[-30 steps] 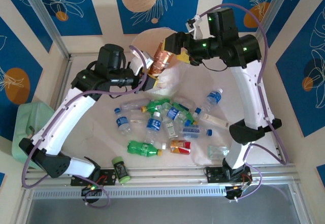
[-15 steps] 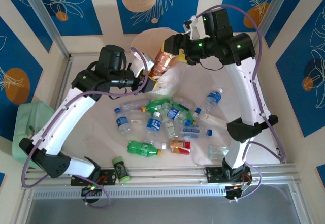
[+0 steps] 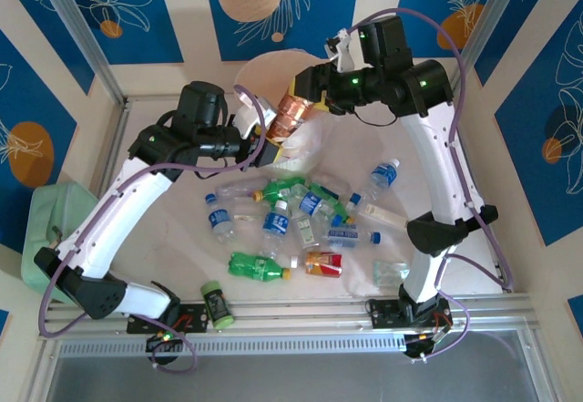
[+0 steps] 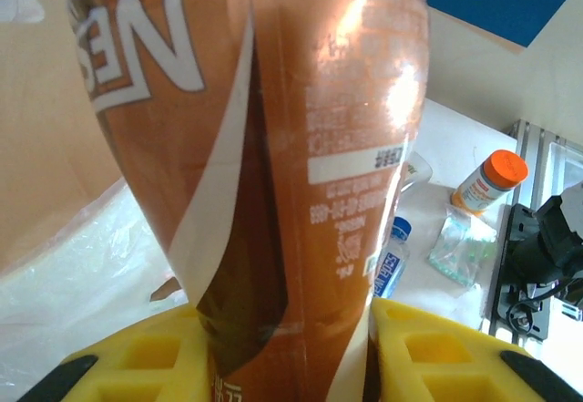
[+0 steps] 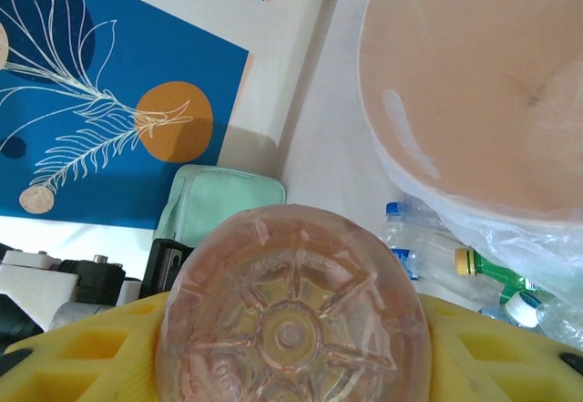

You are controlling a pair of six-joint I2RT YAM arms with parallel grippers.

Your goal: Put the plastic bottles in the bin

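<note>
While left hand (image 3: 267,134) and right hand (image 3: 308,92) both sit clamped on the copper bottle (image 3: 291,110) at the bin (image 3: 266,59) rim's 6 o'clock, it's not dropped; roughly a dozen bottles (image 3: 276,221) left on the counter (image 3: 182,227).

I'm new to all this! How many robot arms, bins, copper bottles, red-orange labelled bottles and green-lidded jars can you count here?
Robot arms: 2
Cream bin: 1
Copper bottle: 1
Red-orange labelled bottle: 1
Green-lidded jar: 1
Total: 6
</note>
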